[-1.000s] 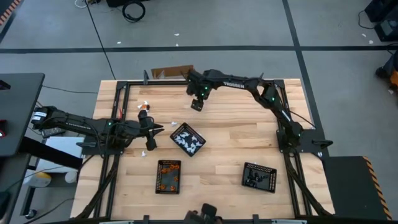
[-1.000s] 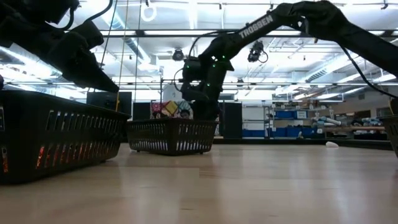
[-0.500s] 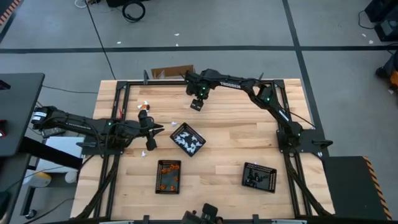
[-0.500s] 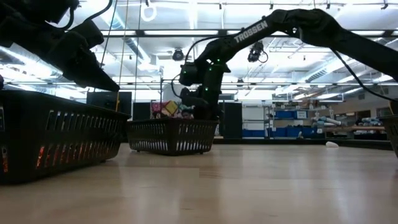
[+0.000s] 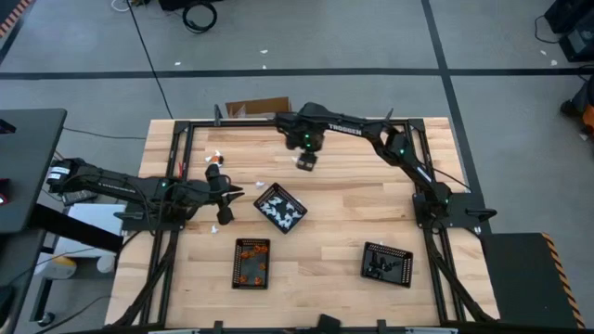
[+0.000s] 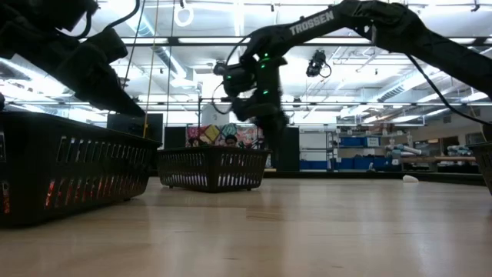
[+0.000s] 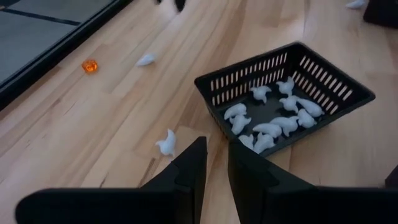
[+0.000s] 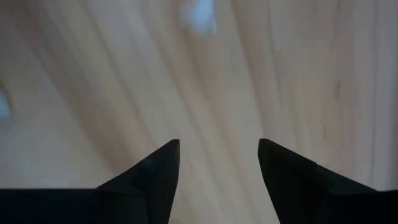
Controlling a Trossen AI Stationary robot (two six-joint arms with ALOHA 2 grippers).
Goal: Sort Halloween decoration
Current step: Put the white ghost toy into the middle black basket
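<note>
Three black trays stand on the wooden table: one with white pieces (image 5: 280, 206), one with orange pieces (image 5: 251, 263), one with black pieces (image 5: 387, 263). Loose Halloween decoration lies outside them: a white piece (image 7: 166, 143) by the white tray's corner, an orange piece (image 7: 90, 65) and a white piece (image 7: 146, 59) farther off. My right gripper (image 5: 304, 160) hangs open over bare wood at the far middle, pointing down, with a blurred white piece (image 8: 199, 15) ahead of it. My left gripper (image 7: 216, 149) hovers left of the white tray, its fingers a narrow gap apart and holding nothing.
A black metal frame (image 5: 186, 125) runs round the table's edges. A brown cardboard piece (image 5: 255, 108) lies just beyond the far edge. Bare wood lies between the white tray and the black-piece tray (image 5: 343, 209).
My right gripper has risen and gone toward the table's right edge, tipping from a slant until it points straight down. The left arm and all the trays have kept still.
</note>
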